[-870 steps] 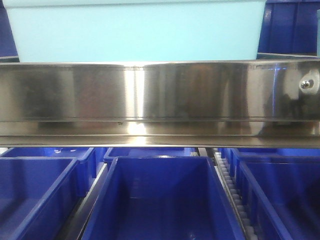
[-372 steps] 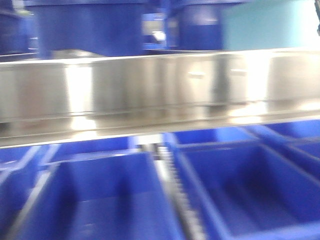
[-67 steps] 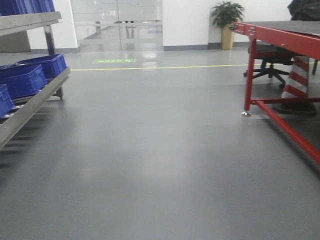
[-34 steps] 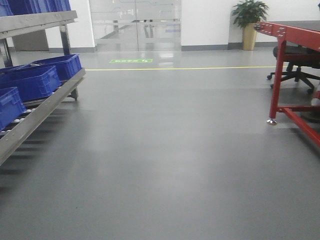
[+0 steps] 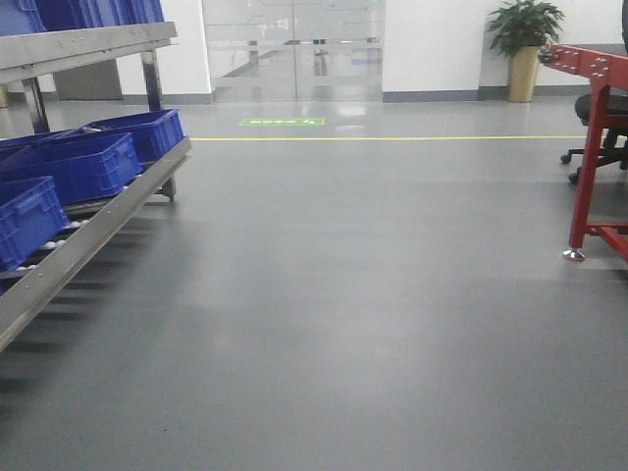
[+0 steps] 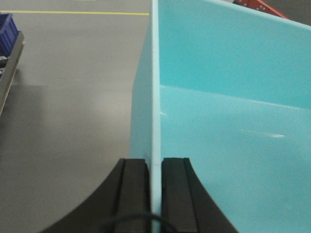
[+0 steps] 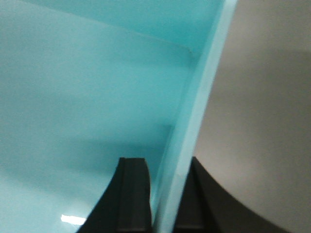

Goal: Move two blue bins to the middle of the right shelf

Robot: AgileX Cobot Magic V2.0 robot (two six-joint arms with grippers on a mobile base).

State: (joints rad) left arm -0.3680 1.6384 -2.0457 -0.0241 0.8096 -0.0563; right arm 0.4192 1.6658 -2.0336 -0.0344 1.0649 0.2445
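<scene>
Grey polished floor (image 5: 343, 294), open across the middle of the front view, crossed far off by a yellow line (image 5: 392, 137) with a green floor marking (image 5: 282, 122) just beyond it. Far wall: glass doors (image 5: 294, 49). Far right: potted plant (image 5: 525, 34); red table frame (image 5: 589, 147) at the right edge, with an office chair (image 5: 610, 106) partly behind it. Left: metal shelf rack (image 5: 98, 221) running from near to far, with dark-blue bins (image 5: 74, 167) in a row on its lower level and more of them on the level above. Item carried: light-blue bin (image 6: 233, 97), seen only in the wrist views, held over the floor, its inside bare. Left gripper (image 6: 155, 162): black fingers (image 6: 133, 189) clamped on the bin's left wall, one outside and one inside. Right gripper (image 7: 167, 162): fingers (image 7: 132, 194) clenched likewise across the right wall of the same bin (image 7: 87, 87), with floor showing past the rim.
</scene>
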